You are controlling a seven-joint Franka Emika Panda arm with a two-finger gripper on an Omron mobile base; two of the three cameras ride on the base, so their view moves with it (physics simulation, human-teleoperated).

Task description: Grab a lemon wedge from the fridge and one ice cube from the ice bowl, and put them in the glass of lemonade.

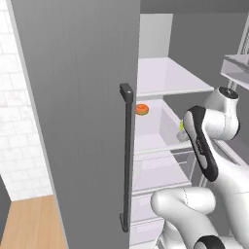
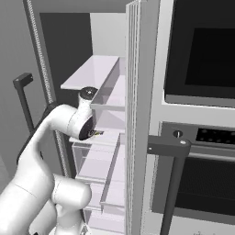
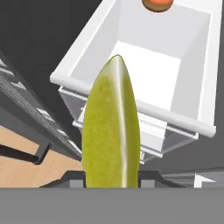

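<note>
Gripper (image 3: 111, 177) clamped on lemon wedge (image 3: 111, 131), tip pointing away. Beyond wedge: white fridge shelf tray (image 3: 131, 57), flat round orange item (image 3: 156, 3) at far end.

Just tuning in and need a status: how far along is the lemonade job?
Done: the fridge stands open, and the lemon wedge is off the shelf, gripped in the gripper, its jaws closed on it, above the white shelf where an orange item sits. In hand: carrying the wedge. Left: dropping it into the lemonade, then fetching and adding the ice cube.
</note>
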